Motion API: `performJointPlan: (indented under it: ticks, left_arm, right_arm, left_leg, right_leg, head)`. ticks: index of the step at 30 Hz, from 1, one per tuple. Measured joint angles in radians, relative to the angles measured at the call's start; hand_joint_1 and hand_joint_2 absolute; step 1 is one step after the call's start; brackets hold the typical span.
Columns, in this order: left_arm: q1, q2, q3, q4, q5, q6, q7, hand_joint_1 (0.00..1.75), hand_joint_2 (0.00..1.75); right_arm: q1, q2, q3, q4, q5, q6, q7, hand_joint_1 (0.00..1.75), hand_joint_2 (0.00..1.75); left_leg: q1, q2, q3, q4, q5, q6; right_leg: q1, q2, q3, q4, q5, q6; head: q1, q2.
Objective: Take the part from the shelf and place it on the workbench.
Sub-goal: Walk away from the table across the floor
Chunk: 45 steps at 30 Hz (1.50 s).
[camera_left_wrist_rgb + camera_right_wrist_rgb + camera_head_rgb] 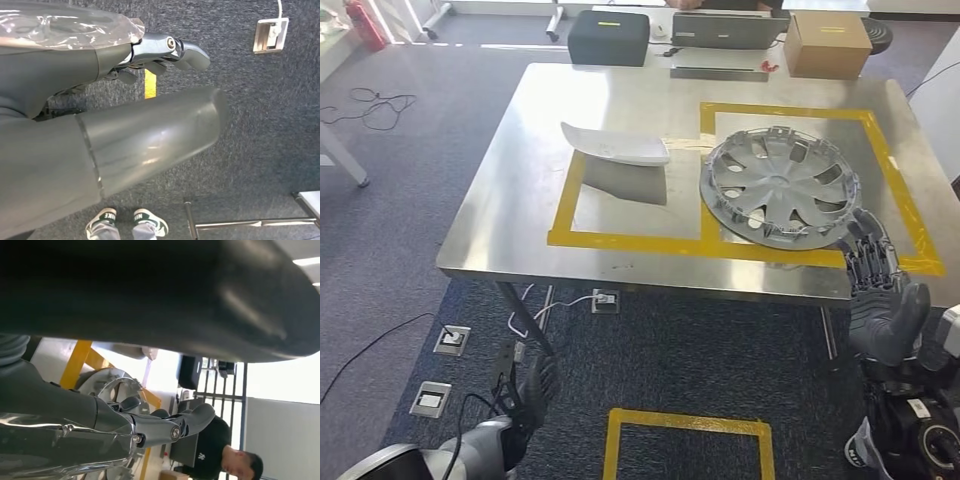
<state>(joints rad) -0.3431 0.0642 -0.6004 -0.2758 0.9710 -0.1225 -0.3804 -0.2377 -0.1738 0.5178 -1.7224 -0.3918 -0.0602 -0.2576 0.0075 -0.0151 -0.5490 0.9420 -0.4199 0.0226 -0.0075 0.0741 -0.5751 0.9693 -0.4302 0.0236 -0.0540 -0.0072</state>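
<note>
Already on the table [524, 200], the hubcap [780, 186] lies flat, face down, inside the right yellow tape square [897, 165], centre-right of frame; round, so no long axis. Right hand [880, 290] sits at its lower-right rim, fingers spread, touching or just clear, cannot tell. Left hand [535, 392] hangs lower left, well apart, loosely curled, holding nothing. White part [616, 146] lies left.
</note>
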Motion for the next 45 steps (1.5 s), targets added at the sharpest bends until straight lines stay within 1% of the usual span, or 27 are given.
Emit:
performJointPlan:
  ticks: [2,4,5,6,7,8,10,11,13,14,16,18,20,21,22,25,27,28,29,31,34,36,37,39,41,44,45]
  left_arm:
    - [-0.002,0.000,0.000,0.000,0.000,0.000,0.000,0.00,0.00]
    - [0.002,0.000,0.000,0.000,0.000,0.000,0.000,0.00,0.00]
    - [0.003,0.000,0.000,0.000,0.000,0.000,0.000,0.00,0.00]
    - [0.004,0.000,0.000,0.000,0.000,0.000,0.000,0.00,0.00]
    - [0.004,-0.001,0.000,0.000,0.000,0.001,0.000,0.00,0.00]
    - [0.004,-0.001,0.000,0.000,0.000,0.001,0.000,0.00,0.00]
    - [0.003,-0.002,0.000,0.000,0.000,0.002,0.000,0.00,0.00]
    - [0.003,-0.002,0.000,0.000,0.000,0.004,0.000,0.00,0.00]
    - [0.004,-0.002,0.000,0.000,0.001,0.006,0.000,0.00,0.00]
    - [0.003,-0.001,0.000,0.000,0.002,0.007,0.000,0.00,0.00]
    - [0.002,-0.001,0.000,0.000,0.002,0.008,0.000,0.00,0.00]
    - [0.004,-0.001,0.000,0.000,0.003,0.011,0.000,0.00,0.00]
    - [0.010,0.000,0.000,0.000,0.005,0.017,0.000,0.00,0.00]
    - [0.013,0.000,0.000,0.000,0.005,0.020,0.000,0.00,0.00]
    - [0.013,0.000,0.000,0.000,0.006,0.023,0.000,0.00,0.00]
    - [0.010,0.000,0.000,0.000,0.007,0.030,0.000,0.00,0.00]
    - [0.010,-0.001,0.000,0.000,0.005,0.033,0.000,0.00,0.00]
    - [0.010,-0.001,0.000,0.000,0.003,0.035,0.000,0.00,0.00]
    - [0.009,-0.003,-0.001,0.000,0.000,0.037,0.000,0.00,0.00]
    - [0.007,-0.005,-0.003,-0.001,-0.003,0.039,0.001,0.00,0.00]
    - [0.011,-0.003,-0.006,0.000,-0.004,0.038,0.008,0.00,0.00]
    - [0.014,-0.003,-0.007,0.000,-0.006,0.037,0.014,0.00,0.00]
    - [0.014,-0.003,-0.008,-0.001,-0.007,0.037,0.018,0.00,0.00]
    - [0.013,-0.003,-0.008,-0.001,-0.008,0.037,0.025,0.00,0.00]
    - [0.012,-0.002,-0.008,-0.001,-0.008,0.037,0.029,0.00,0.00]
    - [0.011,-0.001,-0.008,-0.001,-0.008,0.037,0.031,0.00,0.00]
    - [0.009,-0.001,-0.008,-0.001,-0.008,0.037,0.031,0.00,0.00]
  right_arm:
    - [0.000,-0.002,0.000,-0.002,0.001,-0.003,0.000,0.00,0.00]
    - [0.003,-0.004,0.000,-0.003,0.002,-0.006,0.001,0.00,0.00]
    - [0.005,-0.004,0.000,-0.003,0.002,-0.008,0.001,0.00,0.00]
    - [0.007,-0.005,0.000,-0.003,0.002,-0.009,0.001,0.00,0.00]
    - [0.008,-0.005,0.000,-0.004,0.002,-0.010,0.001,0.00,0.00]
    - [0.008,-0.005,0.000,-0.005,0.003,-0.010,0.001,0.00,0.00]
    - [0.007,-0.006,0.000,-0.009,0.005,-0.012,0.001,0.00,0.00]
    - [0.007,-0.006,0.000,-0.010,0.007,-0.014,0.002,0.00,0.00]
    - [0.009,-0.006,0.000,-0.014,0.010,-0.020,0.004,0.00,0.00]
    - [0.010,-0.006,0.000,-0.016,0.011,-0.022,0.005,0.00,0.00]
    - [0.009,-0.007,0.000,-0.022,0.013,-0.026,0.006,0.00,0.00]
    - [0.009,-0.007,0.001,-0.025,0.016,-0.031,0.007,0.00,0.00]
    - [0.009,-0.007,0.002,-0.025,0.019,-0.038,0.009,0.00,0.00]
    - [0.010,-0.007,0.003,-0.026,0.020,-0.041,0.010,0.00,0.00]
    - [0.009,-0.007,0.004,-0.027,0.020,-0.045,0.011,0.00,0.00]
    - [0.003,-0.007,0.006,-0.031,0.018,-0.058,0.014,0.00,0.00]
    - [-0.002,-0.007,0.007,-0.032,0.011,-0.069,0.015,0.00,0.00]
    - [-0.004,-0.007,0.008,-0.033,0.006,-0.075,0.015,0.00,0.00]
    - [-0.004,-0.008,0.009,-0.035,0.001,-0.082,0.015,0.00,0.00]
    - [-0.007,-0.013,0.013,-0.039,-0.007,-0.093,0.014,0.00,0.00]
    - [-0.011,-0.021,0.020,-0.043,-0.015,-0.105,0.012,0.00,0.00]
    - [-0.007,-0.024,0.023,-0.043,-0.017,-0.111,0.012,0.00,0.00]
    - [-0.006,-0.026,0.024,-0.044,-0.017,-0.113,0.012,0.00,0.00]
    - [-0.006,-0.029,0.025,-0.048,-0.017,-0.114,0.011,0.00,0.00]
    - [-0.007,-0.031,0.026,-0.053,-0.017,-0.114,0.010,0.00,0.00]
    - [-0.005,-0.032,0.028,-0.057,-0.018,-0.114,0.009,0.00,0.00]
    - [-0.005,-0.033,0.028,-0.059,-0.018,-0.114,0.009,0.00,0.00]
  left_leg:
    - [-0.001,0.016,0.000,-0.004,0.003,0.010]
    - [-0.003,0.034,-0.002,-0.003,0.002,0.013]
    - [-0.004,0.043,-0.002,-0.003,0.002,0.013]
    - [-0.005,0.052,-0.002,-0.002,0.002,0.013]
    - [-0.005,0.061,-0.001,-0.002,0.001,0.012]
    - [-0.006,0.069,0.000,-0.002,0.000,0.010]
    - [-0.011,0.085,0.002,0.001,-0.003,0.005]
    - [-0.014,0.093,0.002,0.002,-0.004,0.001]
    - [-0.016,0.112,0.002,0.002,-0.004,-0.006]
    - [-0.014,0.109,0.001,0.007,-0.008,-0.012]
    - [-0.011,0.070,-0.022,0.065,-0.048,-0.023]
    - [-0.006,0.028,-0.086,0.202,-0.119,-0.030]
    - [-0.004,0.021,-0.141,0.312,-0.154,-0.033]
    - [-0.002,0.021,-0.143,0.311,-0.141,-0.033]
    - [0.000,0.019,-0.123,0.270,-0.111,-0.032]
    - [0.008,-0.022,-0.023,0.059,-0.018,-0.029]
    - [0.007,-0.033,-0.004,0.015,-0.011,-0.025]
    - [0.006,-0.024,-0.005,0.013,-0.008,-0.020]
    - [0.006,-0.016,-0.004,0.011,-0.006,-0.015]
    - [0.006,0.001,-0.002,0.003,-0.001,-0.003]
    - [0.003,0.028,-0.002,0.001,-0.001,0.005]
    - [0.002,0.047,-0.001,0.002,-0.003,0.005]
    - [0.002,0.056,0.000,0.002,-0.005,0.004]
    - [0.001,0.072,0.006,0.003,-0.009,-0.001]
    - [-0.005,0.087,0.008,0.006,-0.013,-0.008]
    - [-0.008,0.109,0.009,0.009,-0.017,-0.021]
    - [-0.006,0.099,0.005,0.020,-0.027,-0.027]
  right_leg:
    - [0.000,-0.046,-0.050,0.114,-0.064,0.005]
    - [-0.002,-0.062,-0.111,0.259,-0.125,0.010]
    - [-0.002,-0.063,-0.124,0.293,-0.131,0.011]
    - [-0.002,-0.065,-0.116,0.282,-0.118,0.011]
    - [-0.002,-0.070,-0.087,0.229,-0.087,0.009]
    - [-0.001,-0.085,-0.044,0.148,-0.051,0.006]
    - [0.008,-0.121,0.027,0.011,-0.009,-0.003]
    - [0.013,-0.131,0.043,-0.021,-0.003,-0.007]
    - [0.015,-0.118,0.047,-0.030,-0.002,-0.017]
    - [0.013,-0.108,0.046,-0.032,0.002,-0.022]
    - [0.007,-0.090,0.045,-0.038,0.010,-0.033]
    - [0.004,-0.072,0.039,-0.039,0.015,-0.039]
    - [0.004,-0.050,0.034,-0.038,0.018,-0.041]
    - [0.004,-0.038,0.032,-0.037,0.019,-0.040]
    - [0.004,-0.026,0.032,-0.036,0.020,-0.039]
    - [0.006,0.003,0.028,-0.029,0.020,-0.031]
    - [0.006,0.019,0.021,-0.026,0.022,-0.019]
    - [0.004,0.027,0.018,-0.027,0.023,-0.012]
    - [0.002,0.025,0.013,-0.024,0.021,-0.007]
    - [0.000,-0.009,-0.014,0.026,-0.012,0.002]
    - [-0.002,-0.059,-0.103,0.228,-0.110,0.011]
    - [-0.003,-0.065,-0.125,0.282,-0.116,0.014]
    - [-0.003,-0.070,-0.104,0.244,-0.089,0.013]
    - [0.001,-0.100,-0.027,0.093,-0.023,0.009]
    - [0.008,-0.127,0.026,-0.007,0.004,0.000]
    - [0.011,-0.109,0.030,-0.023,0.006,-0.016]
    - [0.009,-0.100,0.030,-0.025,0.009,-0.021]
  head:
    - [0.006,0.000]
    - [0.009,0.000]
    - [0.009,0.000]
    - [0.010,0.000]
    - [0.010,0.000]
    - [0.010,0.000]
    - [0.010,0.000]
    - [0.009,0.000]
    - [0.008,0.000]
    - [0.008,0.000]
    - [0.004,0.000]
    - [0.000,0.000]
    - [-0.002,0.000]
    - [-0.003,0.000]
    - [-0.004,0.000]
    - [-0.004,0.000]
    - [-0.003,0.000]
    - [-0.003,0.000]
    - [-0.003,0.000]
    - [0.002,0.000]
    - [0.011,0.000]
    - [0.011,0.000]
    - [0.011,0.000]
    - [0.011,0.000]
    - [0.011,0.000]
    - [0.007,0.000]
    - [0.007,0.000]
